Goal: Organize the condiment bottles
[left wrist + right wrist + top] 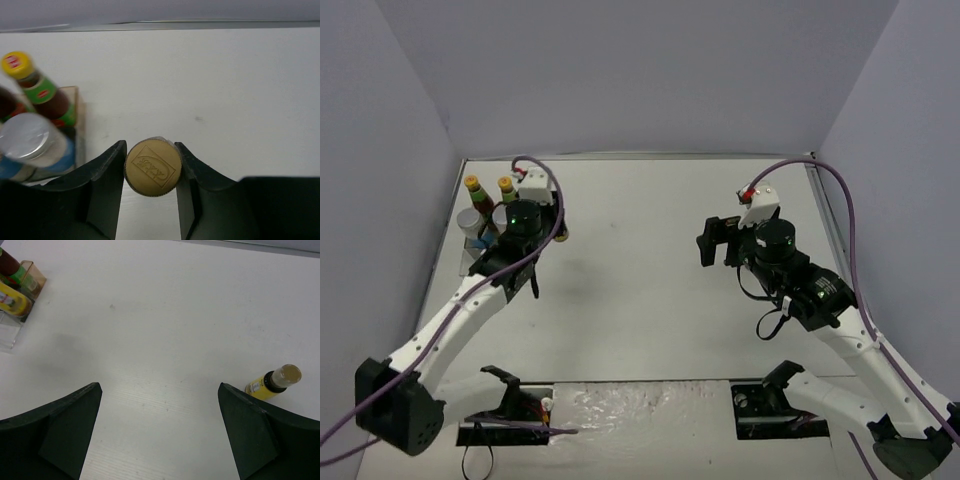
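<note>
The left gripper [150, 148] is closed on the brown-capped bottle [152, 169], one dark finger pressed against each side of the round cap. In the left wrist view this sits at lower centre of the frame. The embossed top of the cap faces the lens, so the bottle's long axis runs straight away from the camera. The cap hides the body, and the base does not touch the table [225, 75].

Just left of the held bottle stands the clear tray [77, 107] with its amber wall. It holds a dark bottle [47, 97] with a yellow-orange cap, tilted toward the upper left, and a silver-lidded jar [30, 142] in front of it.

The right gripper [159, 390] is spread wide with nothing between its fingers. In the right wrist view a second yellow bottle [267, 384] stands upright at lower right, just above the tip of the finger on that side and outside the gap. In the frame its long axis runs from lower left to upper right, with the pale cap end pointing to the upper right.
</note>
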Available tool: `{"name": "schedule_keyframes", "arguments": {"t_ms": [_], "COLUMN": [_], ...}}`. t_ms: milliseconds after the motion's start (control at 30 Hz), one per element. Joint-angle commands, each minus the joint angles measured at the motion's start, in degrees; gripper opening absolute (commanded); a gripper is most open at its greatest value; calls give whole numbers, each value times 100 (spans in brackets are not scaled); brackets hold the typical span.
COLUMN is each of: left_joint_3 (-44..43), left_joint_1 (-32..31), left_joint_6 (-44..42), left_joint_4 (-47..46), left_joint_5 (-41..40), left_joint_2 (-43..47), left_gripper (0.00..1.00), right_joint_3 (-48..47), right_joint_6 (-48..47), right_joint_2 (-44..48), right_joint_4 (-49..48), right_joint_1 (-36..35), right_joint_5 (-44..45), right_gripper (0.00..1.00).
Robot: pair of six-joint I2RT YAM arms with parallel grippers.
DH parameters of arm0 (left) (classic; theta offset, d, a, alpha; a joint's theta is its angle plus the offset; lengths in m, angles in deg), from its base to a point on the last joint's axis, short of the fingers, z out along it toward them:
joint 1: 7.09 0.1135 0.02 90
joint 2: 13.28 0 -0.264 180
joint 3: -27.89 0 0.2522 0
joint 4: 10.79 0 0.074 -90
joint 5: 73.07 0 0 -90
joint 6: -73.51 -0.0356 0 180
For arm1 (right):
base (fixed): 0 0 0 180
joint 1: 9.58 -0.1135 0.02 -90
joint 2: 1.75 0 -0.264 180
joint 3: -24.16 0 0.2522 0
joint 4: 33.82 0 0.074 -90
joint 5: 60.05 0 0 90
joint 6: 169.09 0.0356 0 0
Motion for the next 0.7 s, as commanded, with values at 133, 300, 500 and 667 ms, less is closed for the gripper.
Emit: {"name": "schedule_keyframes", "arguments": {"t_ms": [133,300,500,667], "left_joint_3": [350,393,442,497], "left_joint_1": [1654,2967,3550,3663], "left_joint_6": [447,424,408,407], "left_joint_4": [839,871,330,-217], "left_joint_5": [-490,-146,-21,-69], "left_joint_2": [1241,1171,901,553], "left_gripper": [0,0,0,0], "right_joint_3": [45,133,241,322], "right_joint_6": [-161,-131,-110,-125], "right_joint_2": [-202,-234,-98,-7], "right_joint_4": [-755,-777,-770,-769], "right_joint_1": [28,28,36,32], "right_joint_5": [-404,-563,-558,-514], "right_gripper": [98,98,98,99]}}
